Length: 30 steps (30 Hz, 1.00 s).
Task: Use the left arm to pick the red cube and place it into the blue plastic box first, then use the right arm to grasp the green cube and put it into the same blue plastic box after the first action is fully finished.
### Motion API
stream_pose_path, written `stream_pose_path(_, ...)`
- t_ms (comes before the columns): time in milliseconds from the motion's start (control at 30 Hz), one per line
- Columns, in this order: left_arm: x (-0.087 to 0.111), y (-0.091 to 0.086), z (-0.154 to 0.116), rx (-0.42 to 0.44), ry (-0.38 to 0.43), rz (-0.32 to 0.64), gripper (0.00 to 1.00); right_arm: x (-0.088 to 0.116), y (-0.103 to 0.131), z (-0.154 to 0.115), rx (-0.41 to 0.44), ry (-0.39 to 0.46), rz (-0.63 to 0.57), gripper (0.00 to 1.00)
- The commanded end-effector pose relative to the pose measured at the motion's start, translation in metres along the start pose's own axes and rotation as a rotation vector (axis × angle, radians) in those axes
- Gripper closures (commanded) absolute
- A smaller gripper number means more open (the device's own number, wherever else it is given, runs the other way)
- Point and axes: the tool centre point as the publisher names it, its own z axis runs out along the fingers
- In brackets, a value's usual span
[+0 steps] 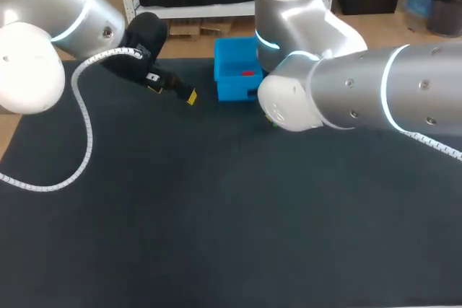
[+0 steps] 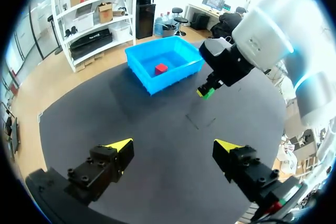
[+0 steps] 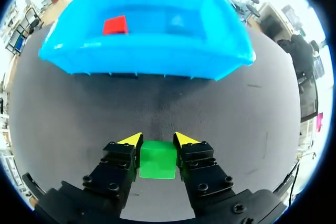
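One red cube (image 3: 115,25) in blue box (image 3: 147,59), dark mat (image 1: 216,214) around, my right gripper (image 3: 157,140) clamping green cube (image 3: 157,159), left gripper (image 2: 173,145) spread apart

The tabletop (image 1: 216,236) is dark, almost black, with a fine grainy surface, and it fills nearly the whole width of the head view. Near its middle, a few thin dark lines (image 2: 199,123) are marked on it; they do not meet.
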Motion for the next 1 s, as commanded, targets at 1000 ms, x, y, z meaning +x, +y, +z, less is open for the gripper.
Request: stream_pose_path(1000, 0.001, 0.001, 0.000, 0.004, -0.003, 0.002, 0.00, -0.006, -0.008, -0.138, -0.303, -0.372, 0.082, 1.00)
